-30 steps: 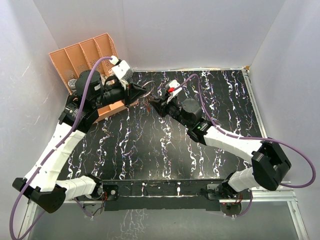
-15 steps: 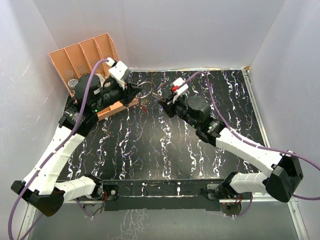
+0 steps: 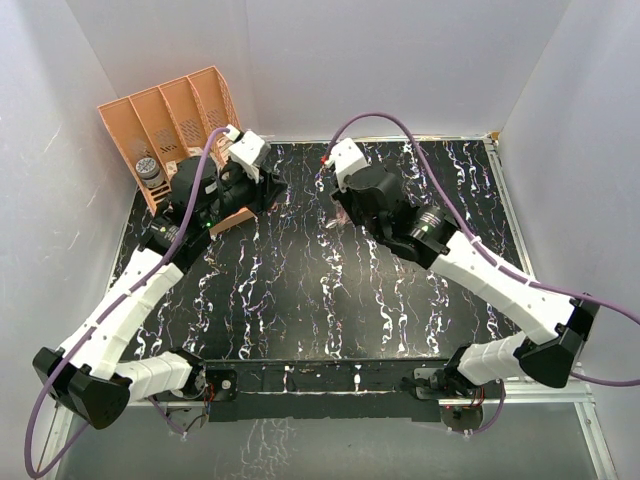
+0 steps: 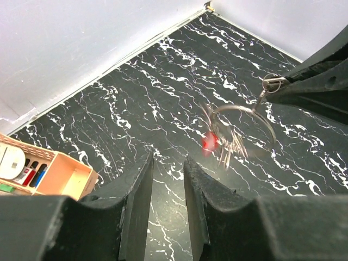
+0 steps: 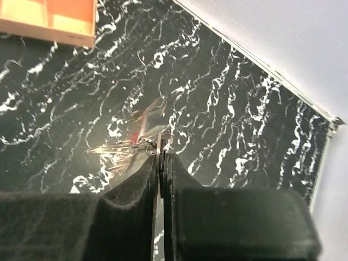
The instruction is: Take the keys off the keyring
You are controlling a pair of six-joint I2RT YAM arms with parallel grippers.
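Observation:
In the left wrist view the thin silvery keyring [image 4: 243, 126] hangs in the air above the black marbled table [image 4: 136, 98]. The keys hang from it, blurred: one with a red head [image 4: 209, 141] and silver ones [image 4: 231, 147]. My right gripper [image 4: 274, 91] is shut on a small loop at the ring's top. In the right wrist view it [image 5: 162, 156] pinches the ring's edge, with the keys [image 5: 128, 145] fanned out to the left. My left gripper [image 4: 168, 166] is open and empty, below and left of the keys. In the top view the left gripper [image 3: 277, 190] is apart from the right gripper [image 3: 338, 208].
An orange slotted organizer [image 3: 170, 112] stands at the table's back left corner, close behind my left arm; it also shows in the left wrist view [image 4: 51, 174]. White walls enclose the table on three sides.
The two grippers were close together around the keyring. The right gripper has turned and pulled away to the right with the ring; the keys swing. The left gripper has drawn back left, empty.

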